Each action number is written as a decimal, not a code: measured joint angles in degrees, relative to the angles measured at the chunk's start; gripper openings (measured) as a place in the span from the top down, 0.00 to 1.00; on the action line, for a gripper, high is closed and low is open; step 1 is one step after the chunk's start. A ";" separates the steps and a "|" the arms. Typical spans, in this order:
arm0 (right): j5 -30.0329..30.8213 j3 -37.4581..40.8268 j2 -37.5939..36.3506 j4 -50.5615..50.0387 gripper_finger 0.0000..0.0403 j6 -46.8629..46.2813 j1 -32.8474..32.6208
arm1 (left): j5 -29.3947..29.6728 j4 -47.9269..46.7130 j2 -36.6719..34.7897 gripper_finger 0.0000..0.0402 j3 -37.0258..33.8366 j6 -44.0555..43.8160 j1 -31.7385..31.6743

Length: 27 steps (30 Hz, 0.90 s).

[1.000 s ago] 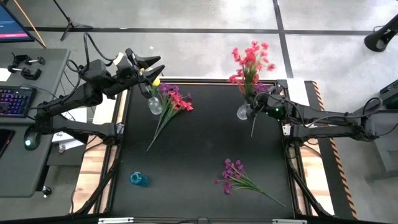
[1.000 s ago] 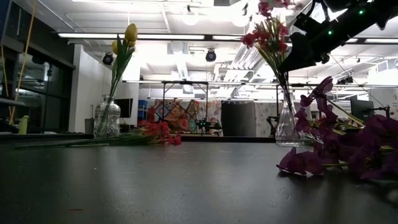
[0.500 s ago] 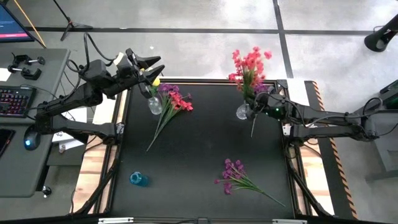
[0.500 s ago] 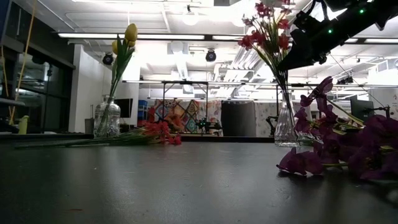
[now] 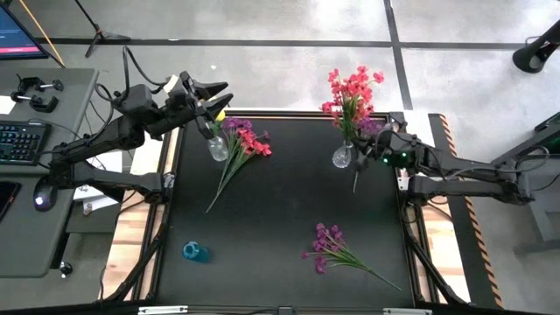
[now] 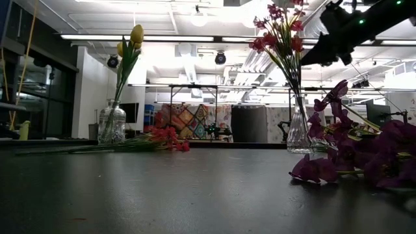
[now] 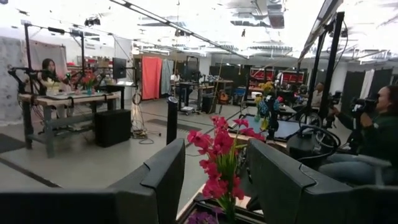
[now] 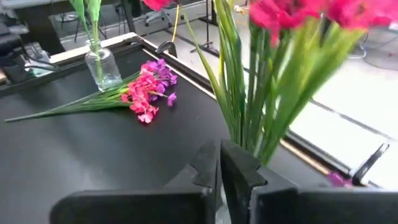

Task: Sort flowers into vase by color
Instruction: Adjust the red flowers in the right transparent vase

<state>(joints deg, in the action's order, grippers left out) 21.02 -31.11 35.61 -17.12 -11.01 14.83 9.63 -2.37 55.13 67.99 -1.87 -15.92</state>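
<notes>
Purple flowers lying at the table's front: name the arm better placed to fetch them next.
Right, probably. The right claw is empty and shut beside the red-flower vase, on the purple bunch's side; the left claw hangs over the far-left corner.

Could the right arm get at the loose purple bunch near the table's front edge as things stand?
Probably yes. The purple bunch lies alone on open table on the right arm's side. The right end effector, shut and empty, sits beside the vase of red flowers, with nothing between them.

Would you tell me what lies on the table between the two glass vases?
In the high view, loose pink and purple flowers lie beside the left vase; bare black table runs on to the right vase.
</notes>
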 joint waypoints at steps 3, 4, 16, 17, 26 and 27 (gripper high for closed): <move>-0.95 0.00 -2.72 -3.29 0.95 -2.37 0.00 | -0.07 0.10 0.46 0.59 0.00 -2.11 0.00; -1.60 0.00 -3.67 -4.14 0.94 -2.48 0.00 | -0.35 -0.18 0.90 0.59 0.00 -3.13 0.00; -1.11 -0.02 -8.34 -11.10 1.00 -8.79 0.17 | -5.64 -1.23 19.86 0.77 -0.02 -10.12 4.50; -0.43 -0.02 -8.32 -11.95 1.00 -10.20 0.17 | -5.76 -0.72 22.02 0.82 0.00 -10.15 4.96; 1.69 0.00 -5.10 -17.63 1.00 -29.42 2.54 | -10.40 16.09 43.30 0.99 -0.02 -11.28 6.91; -0.01 0.00 -4.33 -16.28 1.00 -29.54 3.10 | -11.15 19.77 45.63 1.00 -0.02 -11.84 6.88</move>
<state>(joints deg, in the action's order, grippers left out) 21.01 -31.11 31.28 -33.39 -40.55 17.93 -1.52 17.40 100.77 67.96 -13.70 -9.04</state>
